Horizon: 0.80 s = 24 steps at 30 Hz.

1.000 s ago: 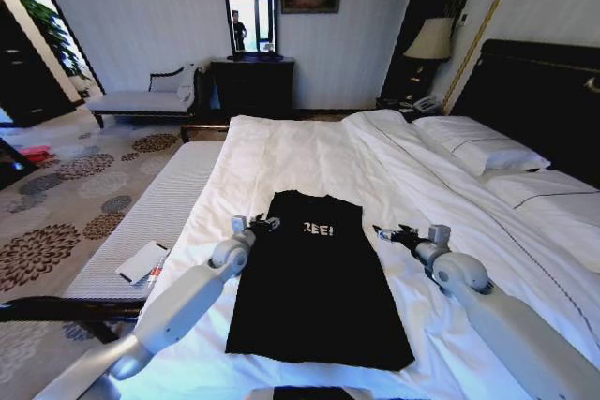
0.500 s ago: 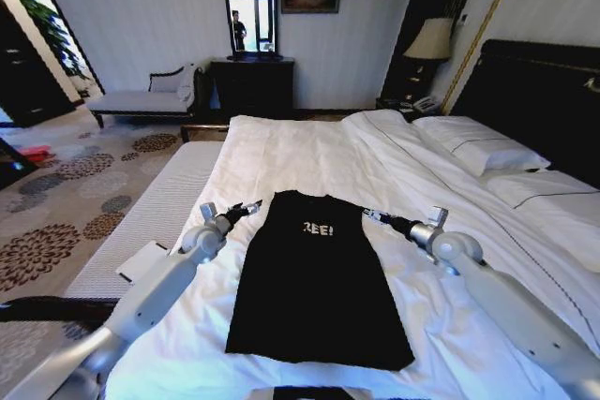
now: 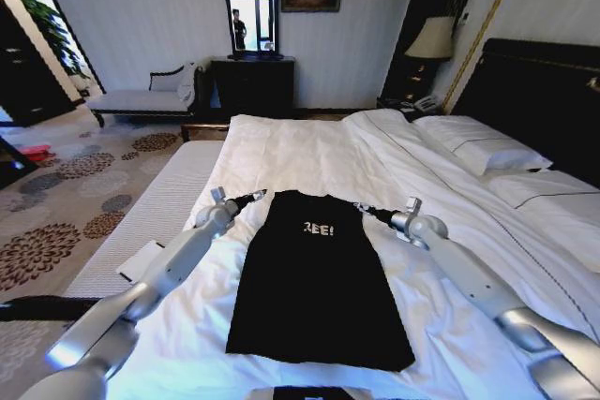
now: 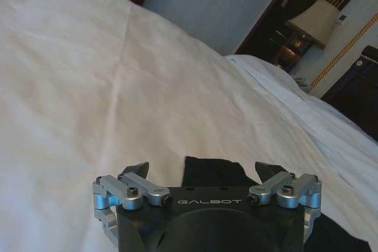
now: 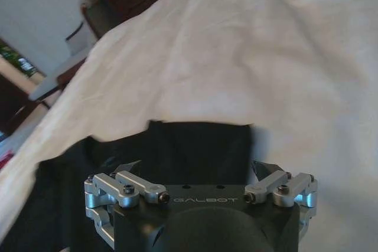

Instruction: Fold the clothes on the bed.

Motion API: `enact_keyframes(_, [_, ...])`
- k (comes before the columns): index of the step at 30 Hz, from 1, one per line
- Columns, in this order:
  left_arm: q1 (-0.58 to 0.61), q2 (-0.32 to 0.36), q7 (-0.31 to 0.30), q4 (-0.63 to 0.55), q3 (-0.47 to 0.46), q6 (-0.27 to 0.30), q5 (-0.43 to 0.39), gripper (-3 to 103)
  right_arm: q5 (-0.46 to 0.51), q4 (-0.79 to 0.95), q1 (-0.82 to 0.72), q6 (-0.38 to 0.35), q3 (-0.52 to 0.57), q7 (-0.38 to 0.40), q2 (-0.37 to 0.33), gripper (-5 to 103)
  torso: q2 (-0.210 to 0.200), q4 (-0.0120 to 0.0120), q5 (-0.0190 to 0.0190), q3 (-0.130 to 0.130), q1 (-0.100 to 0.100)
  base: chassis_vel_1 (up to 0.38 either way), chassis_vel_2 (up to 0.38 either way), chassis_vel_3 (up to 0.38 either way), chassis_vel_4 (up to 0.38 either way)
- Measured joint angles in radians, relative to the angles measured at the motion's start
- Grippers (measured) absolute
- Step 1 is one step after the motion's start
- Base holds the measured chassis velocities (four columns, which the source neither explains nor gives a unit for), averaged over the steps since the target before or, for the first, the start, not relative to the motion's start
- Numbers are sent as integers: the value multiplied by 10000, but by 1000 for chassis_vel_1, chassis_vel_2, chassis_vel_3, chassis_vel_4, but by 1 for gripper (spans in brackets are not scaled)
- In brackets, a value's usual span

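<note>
- A hotel-style bedroom: a large bed [image 3: 309, 152] with white bedding and a dark headboard [image 3: 544, 100].
- A lamp [image 3: 431, 40], a chaise bench [image 3: 145, 98], a mirror [image 3: 249, 7] above a dark dresser [image 3: 251, 86], patterned carpet [image 3: 56, 222].

The T-shirt [image 3: 317, 278] before me is plain black with white lettering on the chest, and it lies on a bed [image 3: 309, 152] whose duvet and sheets are all white, its pillows [image 3: 480, 143] white with thin dark piping against a dark wooden headboard [image 3: 544, 91]. My left claw [image 3: 251, 200] and my right claw [image 3: 364, 210] have black fingertips on silver-grey metal links, with pale grey-white arms behind them. Beside the bed the carpet [image 3: 56, 222] is beige-grey with brown flower-like medallions.
</note>
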Motion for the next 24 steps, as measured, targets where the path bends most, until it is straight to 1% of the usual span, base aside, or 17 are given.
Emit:
enact_keyframes(2, [-101,-366,108,397,-65,2,-13,100,-65,-468,140,41,83,-105,139,100,0,-10,-3,0,0,0,0,0,0])
enact_keyframes(3, [-133,-505,167,566,-131,2,-4,100,-89,-690,221,56,142,-169,220,100,0,-7,0,-1,0,0,0,0,0])
enact_keyframes(4, [-133,-505,167,566,-131,2,-4,100,-89,-690,221,56,142,-169,220,100,0,-7,0,-1,0,0,0,0,0])
enact_keyframes(7, [-231,-932,293,1114,-340,-37,182,100,-230,-1190,433,126,223,-378,400,100,0,5,-1,-1,-2,0,0,0,0])
enact_keyframes(8, [-319,-1165,341,1454,-488,-86,288,100,-338,-1448,562,171,231,-508,498,100,0,3,-1,-2,-2,0,0,0,0])
enact_keyframes(9, [-319,-1165,341,1454,-488,-86,288,100,-338,-1448,562,171,231,-508,498,100,0,3,-1,-2,-2,0,0,0,0])
enact_keyframes(12, [-476,-1499,411,1960,-659,-127,405,100,-531,-1895,855,239,221,-670,701,100,0,1,-2,-1,-2,0,0,0,0])
enact_keyframes(17, [-634,-1758,485,2399,-698,-167,574,100,-838,-2637,1445,308,2,-806,1034,100,1,0,-2,-2,-1,0,0,0,0])
enact_keyframes(21, [-639,-1783,484,2496,-740,-188,631,100,-1049,-3021,1723,316,-143,-904,1223,100,1,5,-3,-1,-2,0,0,0,0])
enact_keyframes(24, [-594,-1747,468,2469,-780,-197,645,100,-1224,-3261,1841,321,-205,-982,1348,100,2,4,-3,-3,-2,0,0,0,0])
